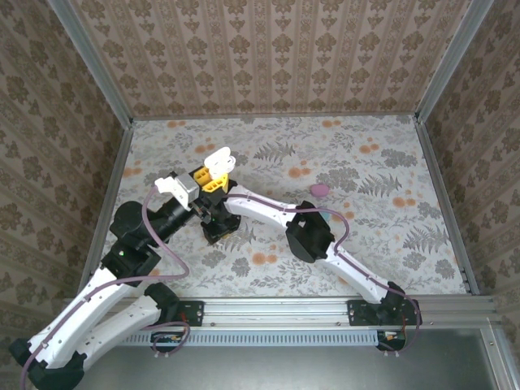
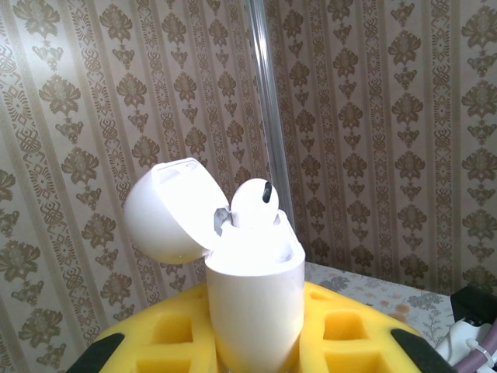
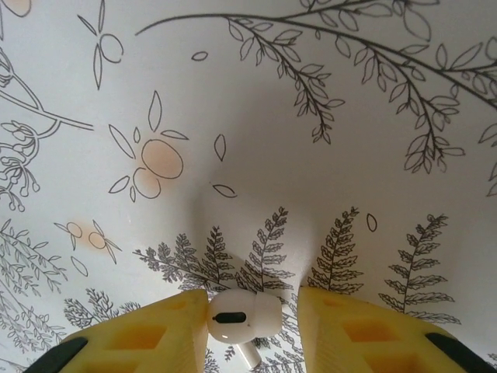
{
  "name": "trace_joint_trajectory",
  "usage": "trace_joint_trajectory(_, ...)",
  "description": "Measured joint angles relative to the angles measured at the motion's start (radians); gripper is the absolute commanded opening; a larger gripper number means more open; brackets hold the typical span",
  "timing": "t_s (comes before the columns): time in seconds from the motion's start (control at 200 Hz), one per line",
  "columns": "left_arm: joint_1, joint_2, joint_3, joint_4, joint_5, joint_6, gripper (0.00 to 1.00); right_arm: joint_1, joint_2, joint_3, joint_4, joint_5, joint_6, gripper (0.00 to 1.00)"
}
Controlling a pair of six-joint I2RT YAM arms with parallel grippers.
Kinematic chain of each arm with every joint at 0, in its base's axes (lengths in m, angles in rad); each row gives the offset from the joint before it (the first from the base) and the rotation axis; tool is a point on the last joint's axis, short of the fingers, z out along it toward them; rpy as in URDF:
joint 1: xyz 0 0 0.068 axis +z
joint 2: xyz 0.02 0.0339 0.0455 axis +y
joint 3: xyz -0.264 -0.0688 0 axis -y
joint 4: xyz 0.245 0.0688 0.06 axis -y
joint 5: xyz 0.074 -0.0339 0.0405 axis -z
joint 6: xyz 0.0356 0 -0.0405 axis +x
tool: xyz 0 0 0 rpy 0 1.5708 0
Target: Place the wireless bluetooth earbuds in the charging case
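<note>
Earbud [image 3: 245, 317], white and glossy, lies between the right fingers [image 3: 155, 336] over the floral counter [image 3: 326, 186]; whether they pinch it is unclear. Left fingers [image 2: 175, 330] clench the open charging case [image 2: 252, 291], second earbud [image 2: 255, 203] seated. Likely light, slippery: take it by the bulb.

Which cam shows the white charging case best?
Left wrist: the white egg-shaped plastic charging case sits close and central, lid open, one glossy white earbud seated. Top external gives it as a small, distant white shape.

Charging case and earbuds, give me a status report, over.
Left end effector shut on open white charging case, one earbud inside. Right end effector open around second earbud on tablecloth. Pink object lies well aside.
</note>
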Motion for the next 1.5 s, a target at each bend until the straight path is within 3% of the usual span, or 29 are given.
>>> trace_joint_trajectory(0.51,0.0,0.01,0.0,0.001,0.0,0.0,0.21,0.013,-0.007,-0.011,-0.015,0.085,0.005,0.33)
trace_joint_trajectory(0.73,0.0,0.041,0.0,0.005,0.001,-0.001,0.21,-0.029,-0.182,-0.33,0.065,0.109,0.033,0.33)
trace_joint_trajectory(0.985,0.0,0.109,0.0,0.034,0.006,-0.012,0.21,-0.209,-0.553,-0.917,0.25,0.131,0.143,0.33)
trace_joint_trajectory(1.11,0.0,0.156,0.0,0.066,0.013,-0.02,0.21,-0.278,-0.682,-1.113,0.318,0.131,0.197,0.33)
trace_joint_trajectory(1.24,0.0,0.197,0.0,0.089,0.019,-0.031,0.21,-0.287,-0.711,-1.205,0.37,0.128,0.228,0.35)
trace_joint_trajectory(1.5,0.0,0.212,0.0,0.097,0.02,-0.039,0.21,-0.295,-0.746,-1.205,0.449,0.102,0.265,0.4)
